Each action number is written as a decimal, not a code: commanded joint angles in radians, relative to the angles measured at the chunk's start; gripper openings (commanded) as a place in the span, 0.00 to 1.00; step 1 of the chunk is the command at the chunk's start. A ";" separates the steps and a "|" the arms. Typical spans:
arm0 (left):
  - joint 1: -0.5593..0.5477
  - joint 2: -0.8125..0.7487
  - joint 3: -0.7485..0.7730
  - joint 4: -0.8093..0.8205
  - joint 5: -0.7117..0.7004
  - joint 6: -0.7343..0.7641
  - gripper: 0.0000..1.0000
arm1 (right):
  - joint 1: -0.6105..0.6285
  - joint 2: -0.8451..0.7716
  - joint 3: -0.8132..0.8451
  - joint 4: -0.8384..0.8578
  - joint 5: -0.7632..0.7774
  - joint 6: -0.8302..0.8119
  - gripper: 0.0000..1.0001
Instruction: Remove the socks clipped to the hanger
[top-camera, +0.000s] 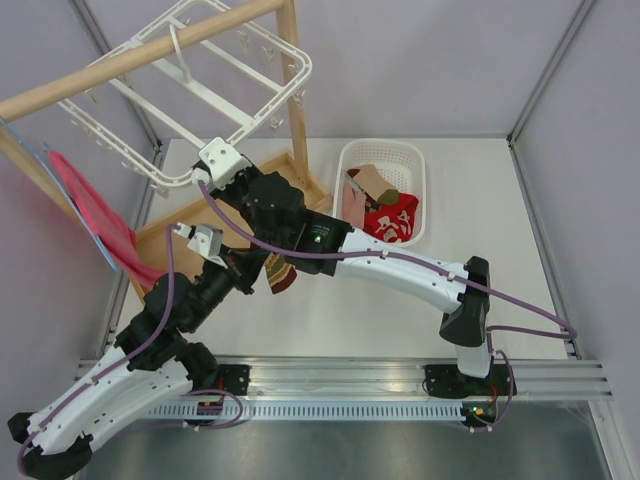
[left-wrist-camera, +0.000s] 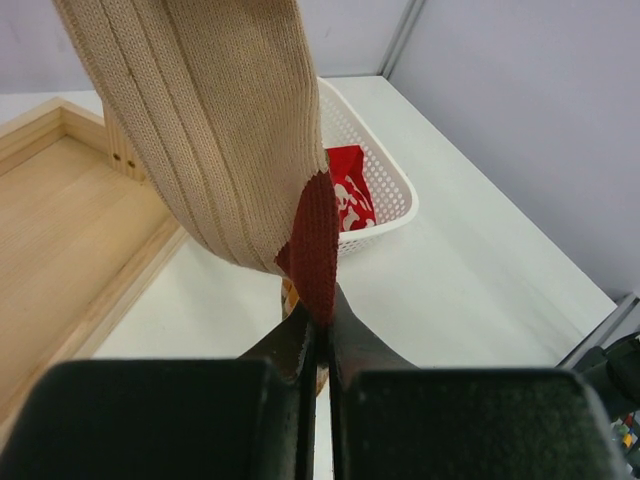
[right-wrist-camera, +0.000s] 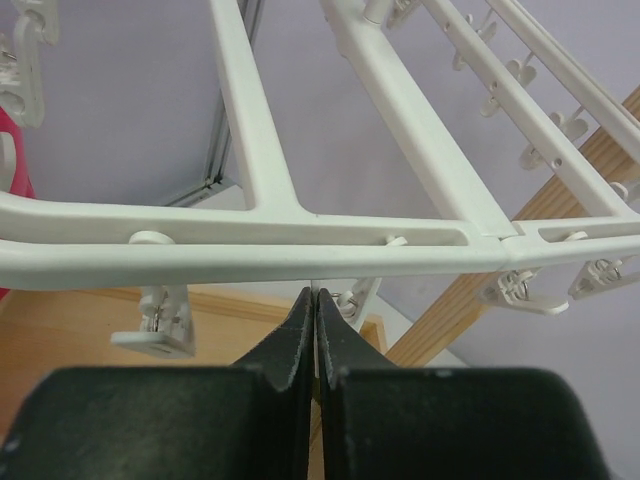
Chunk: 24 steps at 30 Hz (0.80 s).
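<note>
**Table** (top-camera: 400, 300): white; both arm bases sit at its near edge.

**Rack** (top-camera: 130, 58): wooden, standing at the far left corner.

**Hanger** (top-camera: 262, 118): white frame hung from the rack's bar, above the far left corner. Every clip I can see on it hangs bare. Part of the frame runs out of the top view, so I cannot vouch for the rest.

**Basket** (top-camera: 380, 144): white mesh, at the middle of the far edge.

**Right gripper** (right-wrist-camera: 316, 300): clenched, its tips against the underside of the hanger's near rail (right-wrist-camera: 260, 245). I cannot tell whether they nip anything.

**Left gripper** (left-wrist-camera: 328, 325): clamped on the dark red heel of the tan sock.

**Tan sock** (left-wrist-camera: 210, 130): ribbed, over the table's left half and below the hanger. By the look of it, it still hangs from the hanger.

**Basket socks** (top-camera: 390, 220): a red one with white marks, a pink one and a checkered one, all lying in the basket.

**Progress**: near the end, I judge. The basket socks are done. What seems left is to drop the tan sock in the basket and check the unseen clips.
</note>
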 joint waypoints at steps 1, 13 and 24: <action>-0.006 -0.002 0.037 -0.003 -0.008 -0.010 0.02 | -0.002 0.006 0.047 -0.013 -0.008 0.009 0.01; -0.011 -0.004 0.035 -0.001 -0.018 -0.010 0.02 | -0.006 -0.060 -0.061 0.044 0.006 0.037 0.70; -0.015 -0.005 0.035 -0.004 -0.022 -0.009 0.02 | -0.011 -0.046 -0.041 0.064 0.025 0.000 0.75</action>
